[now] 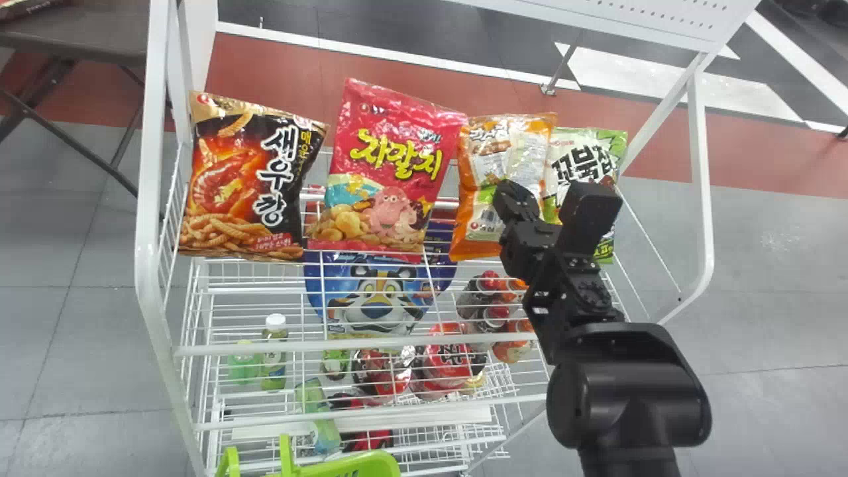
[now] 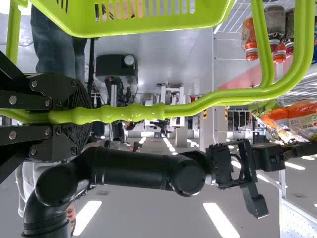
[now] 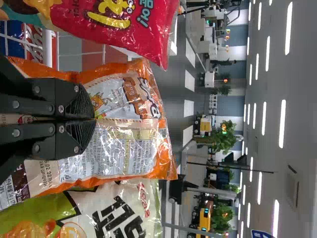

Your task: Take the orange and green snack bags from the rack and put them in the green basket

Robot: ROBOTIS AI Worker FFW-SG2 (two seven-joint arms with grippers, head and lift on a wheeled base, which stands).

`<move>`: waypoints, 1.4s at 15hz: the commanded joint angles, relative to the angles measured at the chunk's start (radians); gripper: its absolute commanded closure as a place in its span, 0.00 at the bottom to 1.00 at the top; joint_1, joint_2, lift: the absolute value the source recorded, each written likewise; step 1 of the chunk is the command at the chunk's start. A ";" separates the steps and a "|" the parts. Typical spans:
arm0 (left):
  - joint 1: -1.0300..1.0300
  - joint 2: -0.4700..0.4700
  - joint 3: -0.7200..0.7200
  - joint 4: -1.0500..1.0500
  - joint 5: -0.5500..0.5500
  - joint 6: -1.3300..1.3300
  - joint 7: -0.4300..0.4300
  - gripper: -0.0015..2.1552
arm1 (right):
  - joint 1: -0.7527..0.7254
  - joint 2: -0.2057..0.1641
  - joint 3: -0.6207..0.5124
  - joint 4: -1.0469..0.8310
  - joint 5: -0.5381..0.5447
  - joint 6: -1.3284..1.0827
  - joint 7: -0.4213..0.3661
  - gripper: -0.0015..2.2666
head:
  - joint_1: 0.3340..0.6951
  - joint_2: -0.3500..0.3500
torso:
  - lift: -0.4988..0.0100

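Near the rack's (image 1: 701,185) right edge, pinching the orange bag (image 1: 472,218) with the right gripper (image 1: 509,191); holding the basket handle (image 2: 133,113) with the left gripper (image 2: 81,116).

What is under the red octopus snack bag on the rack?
Below the red octopus snack bag, a blue tiger-face package shows through the white wire rack. The bag covers part of the package's top; whatever else lies behind it can't be seen.
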 commanded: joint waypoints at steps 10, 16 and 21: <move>-0.005 0.003 -0.009 -0.041 0.003 0.021 -0.002 0.99 | 0.243 0.006 -0.057 -0.337 -0.055 0.019 -0.064 0.99 | 1.00 0.00 | 0.98; -0.006 -0.003 -0.005 -0.047 0.003 0.021 0.007 0.99 | 0.435 0.014 -0.150 -0.551 -0.212 0.071 0.057 0.99 | 1.00 0.00 | 0.98; -0.005 -0.004 -0.008 -0.047 0.003 0.009 0.020 0.99 | 0.509 0.003 -0.144 -0.687 -0.299 0.464 0.132 0.99 | 1.00 0.00 | 0.98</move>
